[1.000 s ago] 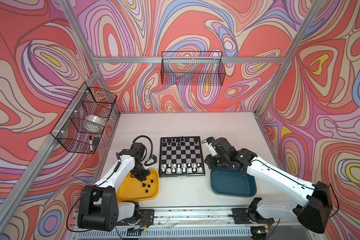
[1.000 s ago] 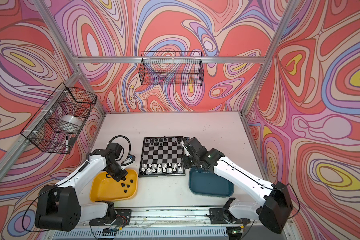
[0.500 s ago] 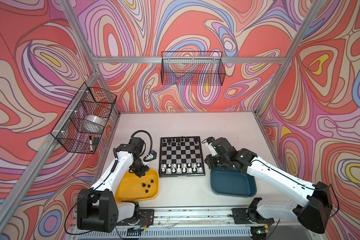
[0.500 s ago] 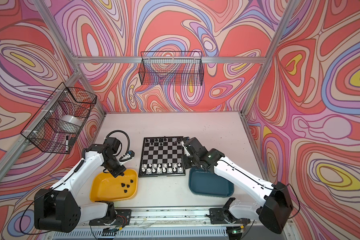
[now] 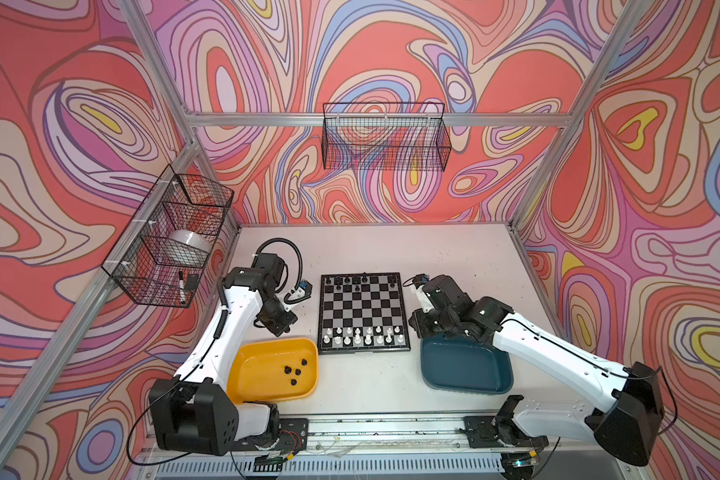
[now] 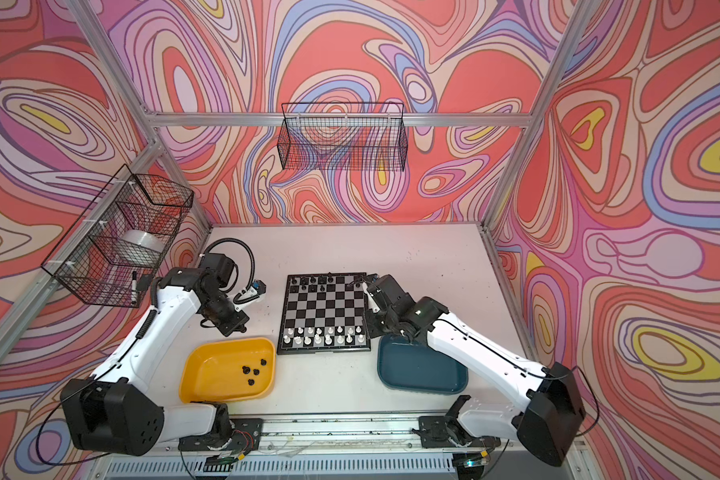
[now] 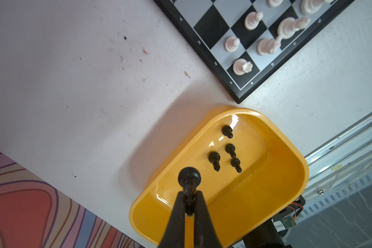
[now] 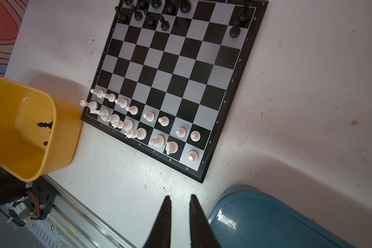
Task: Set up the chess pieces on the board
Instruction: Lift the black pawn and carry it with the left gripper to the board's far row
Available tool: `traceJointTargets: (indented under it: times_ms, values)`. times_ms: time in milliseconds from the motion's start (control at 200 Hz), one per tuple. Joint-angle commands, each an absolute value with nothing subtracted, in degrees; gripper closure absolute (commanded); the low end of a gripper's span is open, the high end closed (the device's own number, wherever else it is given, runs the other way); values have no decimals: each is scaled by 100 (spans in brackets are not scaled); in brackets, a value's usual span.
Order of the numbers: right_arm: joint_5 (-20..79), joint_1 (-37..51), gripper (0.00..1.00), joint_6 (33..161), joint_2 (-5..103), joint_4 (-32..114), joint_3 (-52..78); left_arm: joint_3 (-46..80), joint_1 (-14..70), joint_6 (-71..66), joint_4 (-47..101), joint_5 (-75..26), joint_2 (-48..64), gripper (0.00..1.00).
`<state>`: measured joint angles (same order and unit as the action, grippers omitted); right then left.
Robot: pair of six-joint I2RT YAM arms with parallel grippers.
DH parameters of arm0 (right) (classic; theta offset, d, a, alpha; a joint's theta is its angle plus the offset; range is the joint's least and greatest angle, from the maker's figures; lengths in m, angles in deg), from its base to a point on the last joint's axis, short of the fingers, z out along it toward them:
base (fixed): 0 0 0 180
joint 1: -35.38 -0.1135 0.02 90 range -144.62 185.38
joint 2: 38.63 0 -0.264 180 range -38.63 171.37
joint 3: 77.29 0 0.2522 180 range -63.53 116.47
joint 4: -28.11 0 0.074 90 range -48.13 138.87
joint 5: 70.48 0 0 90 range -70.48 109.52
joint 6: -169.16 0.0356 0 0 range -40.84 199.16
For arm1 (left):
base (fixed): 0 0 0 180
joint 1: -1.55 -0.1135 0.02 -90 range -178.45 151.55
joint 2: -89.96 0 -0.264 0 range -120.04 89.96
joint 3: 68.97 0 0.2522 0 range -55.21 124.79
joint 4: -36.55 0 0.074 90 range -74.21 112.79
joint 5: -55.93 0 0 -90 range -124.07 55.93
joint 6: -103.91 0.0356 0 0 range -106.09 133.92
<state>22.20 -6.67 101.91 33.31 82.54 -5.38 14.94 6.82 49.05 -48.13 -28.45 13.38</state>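
The board lies mid-table. White chess pieces fill its two near rows, and black ones stand in part of the far rows. My left gripper is shut on a black piece, held above the far edge of the yellow tray. Several black pieces lie loose in that tray. In both top views the left gripper hangs left of the board. My right gripper stands slightly open and empty, off the board's near right corner.
A teal tray sits near right, under the right wrist. Wire baskets hang on the left wall and the back wall. A metal rail runs along the table's front edge.
My left gripper has risen out of the yellow tray with the black piece and shifted slightly toward the far side. The right arm has not moved.
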Motion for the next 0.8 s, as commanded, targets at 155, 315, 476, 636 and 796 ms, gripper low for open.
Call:
traceJointTargets:
  times_ms: [155, 315, 476, 636, 796]
  values:
    - [2317, -698, 84, 10089, 3505, 8364, -271, 2741, 875, 4800, -5315, -2542, 611, 91]
    - [2286, -721, 84, 10105, 3537, 8414, -252, 3573, 1208, 4673, -5287, -2434, -7, 92]
    - [1976, -725, 84, 10266, 3563, 8481, -253, 4455, 1654, 4539, -5188, -2425, -789, 92]
    - [1546, -721, 84, 10562, 3434, 8433, -288, 5131, 2081, 4459, -5033, -2357, -1556, 92]
    - [1162, -716, 84, 10815, 3267, 8581, -346, 5746, 2391, 4407, -4769, -2417, -2314, 92]
